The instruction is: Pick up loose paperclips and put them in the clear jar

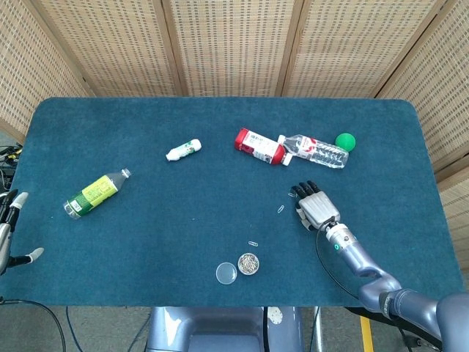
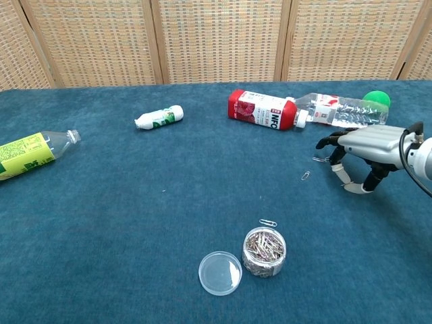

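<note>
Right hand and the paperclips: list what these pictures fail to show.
- Right hand: chest view shows a thin pale piece at its fingertips; too small to tell whether that is a pinched paperclip. Head view shows only the hand's back.
- Left hand: cut off by the left edge in head view, absent from chest view; pose unreadable.
- Clear jar: clip count too fine.
- Loose paperclip: shape only.

Green-labelled bottle (image 2: 30, 153) lying far left, small white bottle (image 2: 159, 117), red-labelled bottle (image 2: 263, 110) touching clear bottle (image 2: 341, 111), green ball (image 2: 377, 99)
</note>
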{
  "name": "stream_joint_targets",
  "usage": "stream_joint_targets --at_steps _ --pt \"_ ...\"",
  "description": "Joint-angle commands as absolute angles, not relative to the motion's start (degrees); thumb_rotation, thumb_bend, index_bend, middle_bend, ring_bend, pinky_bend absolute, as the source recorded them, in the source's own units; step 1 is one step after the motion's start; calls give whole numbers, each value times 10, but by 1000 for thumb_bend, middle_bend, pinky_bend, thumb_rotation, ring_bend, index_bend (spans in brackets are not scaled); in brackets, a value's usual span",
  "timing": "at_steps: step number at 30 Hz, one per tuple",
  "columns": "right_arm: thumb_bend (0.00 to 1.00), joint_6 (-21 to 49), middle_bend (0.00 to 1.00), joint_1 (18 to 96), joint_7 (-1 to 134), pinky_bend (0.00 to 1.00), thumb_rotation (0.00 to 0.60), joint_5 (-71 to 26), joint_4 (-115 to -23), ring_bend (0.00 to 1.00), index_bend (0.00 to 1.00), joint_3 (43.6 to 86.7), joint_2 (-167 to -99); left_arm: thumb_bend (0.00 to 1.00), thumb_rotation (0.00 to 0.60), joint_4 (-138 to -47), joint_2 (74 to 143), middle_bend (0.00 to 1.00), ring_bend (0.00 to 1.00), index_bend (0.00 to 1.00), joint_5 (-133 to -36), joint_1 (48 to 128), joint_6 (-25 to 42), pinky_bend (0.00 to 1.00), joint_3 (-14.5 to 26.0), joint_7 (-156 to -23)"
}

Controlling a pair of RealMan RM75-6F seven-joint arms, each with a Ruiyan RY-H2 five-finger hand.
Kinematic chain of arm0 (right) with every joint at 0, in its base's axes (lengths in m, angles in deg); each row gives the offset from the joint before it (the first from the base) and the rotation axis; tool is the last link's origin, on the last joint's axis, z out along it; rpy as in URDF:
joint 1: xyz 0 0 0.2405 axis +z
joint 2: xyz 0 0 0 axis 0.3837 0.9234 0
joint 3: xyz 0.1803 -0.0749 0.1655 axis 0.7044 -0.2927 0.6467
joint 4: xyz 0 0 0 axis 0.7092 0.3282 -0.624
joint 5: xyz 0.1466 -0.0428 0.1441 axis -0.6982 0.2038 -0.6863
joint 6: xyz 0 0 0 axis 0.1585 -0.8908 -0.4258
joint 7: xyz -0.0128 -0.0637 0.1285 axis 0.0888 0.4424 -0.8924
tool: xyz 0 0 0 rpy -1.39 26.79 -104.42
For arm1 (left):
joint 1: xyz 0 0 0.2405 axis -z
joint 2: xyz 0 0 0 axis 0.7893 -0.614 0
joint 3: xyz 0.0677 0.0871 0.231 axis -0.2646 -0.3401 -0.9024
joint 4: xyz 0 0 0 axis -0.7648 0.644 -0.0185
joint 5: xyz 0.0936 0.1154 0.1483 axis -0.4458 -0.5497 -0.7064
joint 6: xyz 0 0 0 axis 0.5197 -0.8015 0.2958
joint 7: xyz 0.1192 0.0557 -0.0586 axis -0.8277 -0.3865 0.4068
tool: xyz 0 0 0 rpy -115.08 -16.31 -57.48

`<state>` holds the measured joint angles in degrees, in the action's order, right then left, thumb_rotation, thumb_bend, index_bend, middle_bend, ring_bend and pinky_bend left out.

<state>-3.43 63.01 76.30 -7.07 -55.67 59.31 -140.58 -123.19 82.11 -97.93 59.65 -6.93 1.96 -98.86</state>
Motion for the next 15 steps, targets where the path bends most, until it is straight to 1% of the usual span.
stream_joint_targets --at_steps 1,5,15 --pt "394 -30 81 629 764 0 600 -70 -567 0 635 594 -1398 0 600 -1232 821 0 0 0 -980 596 -69 0 19 -988" --pt "395 -23 81 628 769 0 600 -67 -589 0 639 595 -1383 0 600 -1233 820 0 0 0 -981 597 -69 0 19 -988" --pt "395 21 88 617 755 0 600 -14 -711 0 643 577 -1304 0 600 -1235 818 0 0 0 -986 596 -68 0 16 -985"
